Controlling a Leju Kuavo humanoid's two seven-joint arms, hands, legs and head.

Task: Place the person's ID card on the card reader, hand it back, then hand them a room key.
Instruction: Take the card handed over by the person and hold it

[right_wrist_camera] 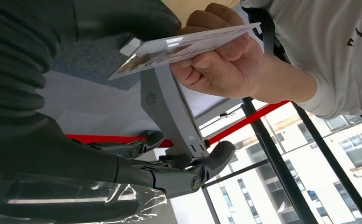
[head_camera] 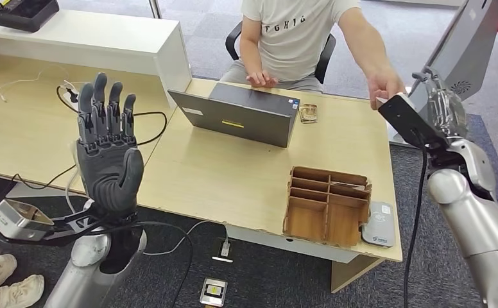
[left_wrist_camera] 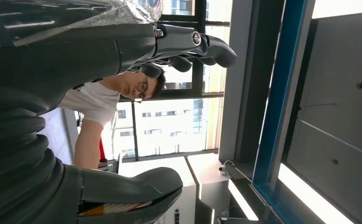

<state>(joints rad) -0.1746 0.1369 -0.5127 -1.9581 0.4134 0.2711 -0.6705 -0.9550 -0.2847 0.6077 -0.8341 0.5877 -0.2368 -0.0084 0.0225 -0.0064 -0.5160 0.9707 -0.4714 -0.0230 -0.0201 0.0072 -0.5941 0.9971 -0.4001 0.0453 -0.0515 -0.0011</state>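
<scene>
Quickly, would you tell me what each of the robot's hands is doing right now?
Left hand: open, raised, holding nothing.
Right hand: fingers spread by the ID card the person's hand holds; grip cannot be told.

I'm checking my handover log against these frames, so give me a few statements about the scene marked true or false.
1. The person's hand holds the card. True.
2. The left hand grips a room key. False: it is raised, fingers apart, holding nothing.
3. The laptop lies shut flat. False: its lid stands open toward the person.
4. The card reader lies beside the wooden organizer at the desk's near edge. True.
5. The right hand rests on the card reader. False: it is raised near the person's hand.
</scene>
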